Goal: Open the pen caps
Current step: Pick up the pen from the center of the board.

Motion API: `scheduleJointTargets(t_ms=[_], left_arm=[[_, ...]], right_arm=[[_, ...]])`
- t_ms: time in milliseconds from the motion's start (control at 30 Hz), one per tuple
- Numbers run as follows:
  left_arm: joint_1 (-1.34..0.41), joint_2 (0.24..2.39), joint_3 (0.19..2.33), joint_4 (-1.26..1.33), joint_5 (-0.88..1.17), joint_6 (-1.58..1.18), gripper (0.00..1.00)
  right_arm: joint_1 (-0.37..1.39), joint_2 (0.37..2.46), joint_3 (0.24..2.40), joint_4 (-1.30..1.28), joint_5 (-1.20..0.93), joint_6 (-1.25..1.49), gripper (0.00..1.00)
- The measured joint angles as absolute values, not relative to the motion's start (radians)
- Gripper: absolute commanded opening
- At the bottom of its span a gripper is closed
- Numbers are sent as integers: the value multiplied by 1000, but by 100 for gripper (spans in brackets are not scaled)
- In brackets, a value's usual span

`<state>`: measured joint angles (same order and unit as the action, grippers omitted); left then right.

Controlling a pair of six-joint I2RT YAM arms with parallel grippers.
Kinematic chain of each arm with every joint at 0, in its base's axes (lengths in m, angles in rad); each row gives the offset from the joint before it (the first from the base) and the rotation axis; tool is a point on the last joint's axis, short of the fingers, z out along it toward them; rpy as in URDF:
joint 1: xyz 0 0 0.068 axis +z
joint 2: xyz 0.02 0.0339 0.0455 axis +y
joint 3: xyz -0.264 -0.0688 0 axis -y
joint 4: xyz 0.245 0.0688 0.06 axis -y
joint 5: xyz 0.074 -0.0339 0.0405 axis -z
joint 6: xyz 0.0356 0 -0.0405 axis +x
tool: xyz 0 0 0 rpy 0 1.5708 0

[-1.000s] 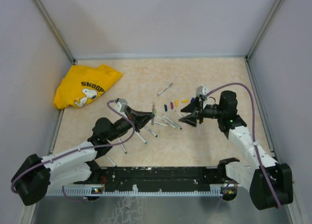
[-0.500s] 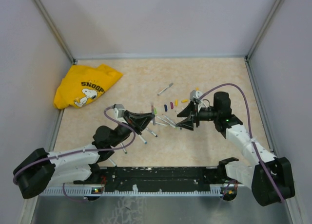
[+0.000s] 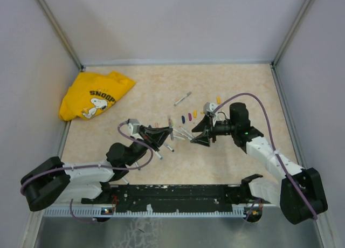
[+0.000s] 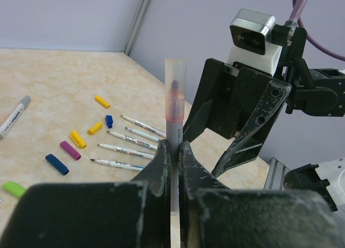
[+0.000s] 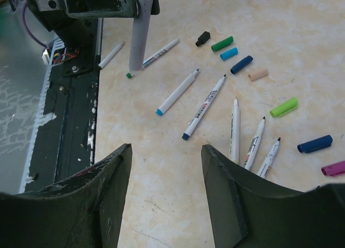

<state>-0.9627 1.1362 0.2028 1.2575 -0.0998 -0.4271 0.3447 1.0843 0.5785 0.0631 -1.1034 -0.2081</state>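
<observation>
Translucent grey plastic cap point(image 4: 174, 81) tops the pale grey pen barrel point(image 4: 173, 130), clamped in my left gripper point(image 4: 172, 151) midway between the table point(image 3: 242, 86) side edges. The pen's axis runs crosswise to those fingers. My right gripper point(image 5: 164, 156), fingers apart, faces the cap just ahead.

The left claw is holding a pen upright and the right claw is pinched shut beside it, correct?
Not quite. The right gripper is open, its jaws spread wide, as the right wrist view shows. The left gripper does hold the pen upright.
</observation>
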Motion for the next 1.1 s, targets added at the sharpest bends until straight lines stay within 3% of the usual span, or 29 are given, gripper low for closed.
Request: scheduleJointTargets(t_ms=[1100], left_arm=[[-1008, 1413, 201, 1508, -336, -538, 0]], right_arm=[[443, 1176, 522, 407, -965, 108, 57]])
